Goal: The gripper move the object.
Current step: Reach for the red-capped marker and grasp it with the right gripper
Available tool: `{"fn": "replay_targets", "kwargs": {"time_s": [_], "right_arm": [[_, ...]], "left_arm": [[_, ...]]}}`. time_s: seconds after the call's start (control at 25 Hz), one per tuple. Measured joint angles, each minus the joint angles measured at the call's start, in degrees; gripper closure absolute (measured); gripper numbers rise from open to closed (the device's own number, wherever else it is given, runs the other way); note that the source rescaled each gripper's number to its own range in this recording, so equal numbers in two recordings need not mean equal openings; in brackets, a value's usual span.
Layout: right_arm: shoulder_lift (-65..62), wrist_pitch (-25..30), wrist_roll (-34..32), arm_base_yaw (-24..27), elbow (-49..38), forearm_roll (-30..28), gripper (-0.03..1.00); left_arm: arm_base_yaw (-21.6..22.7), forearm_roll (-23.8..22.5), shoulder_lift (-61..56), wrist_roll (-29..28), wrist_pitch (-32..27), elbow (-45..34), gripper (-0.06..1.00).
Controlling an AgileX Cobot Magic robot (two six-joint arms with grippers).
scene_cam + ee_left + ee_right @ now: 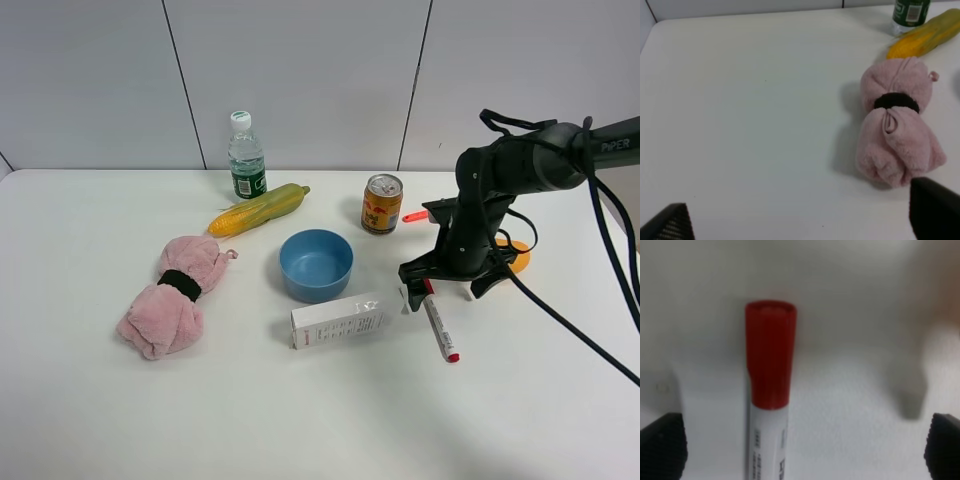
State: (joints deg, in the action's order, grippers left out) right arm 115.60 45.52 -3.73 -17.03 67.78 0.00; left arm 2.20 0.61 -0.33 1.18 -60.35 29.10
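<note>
The white marker pen (438, 328) with a red cap lies flat on the white table, to the right of a white box. My right gripper (418, 290) is lowered over its cap end. In the right wrist view the marker (767, 390) lies between the widely spread black fingertips (662, 445), nearer one of them, and the gripper (802, 447) is open and not touching it. My left gripper (800, 220) is open and empty over bare table near a pink towel; it does not show in the exterior view.
A white box (341, 321), blue bowl (316, 264), drink can (382, 204), corn cob (259, 209), water bottle (246, 156) and pink towel (178, 296) are on the table. A red-handled orange spoon (518, 258) lies behind the right arm.
</note>
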Motion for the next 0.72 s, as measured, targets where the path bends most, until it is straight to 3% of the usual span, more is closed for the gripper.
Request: {"fn": "replay_targets", "kwargs": {"time_s": [0.52,0.6,0.72], "right_arm": [[2.18,-0.64,-0.08,0.0,0.06,0.0,0.06],[2.23,-0.58,-0.13,0.0,0.06,0.0,0.1],[2.23,-0.58,-0.28,0.0,0.06,0.0,0.26]], "left_arm": [[0.0,0.0,0.0,0.0,0.0,0.0,-0.06],[0.0,0.0,0.0,0.0,0.0,0.0,-0.06],[0.0,0.0,0.0,0.0,0.0,0.0,-0.06]]}}
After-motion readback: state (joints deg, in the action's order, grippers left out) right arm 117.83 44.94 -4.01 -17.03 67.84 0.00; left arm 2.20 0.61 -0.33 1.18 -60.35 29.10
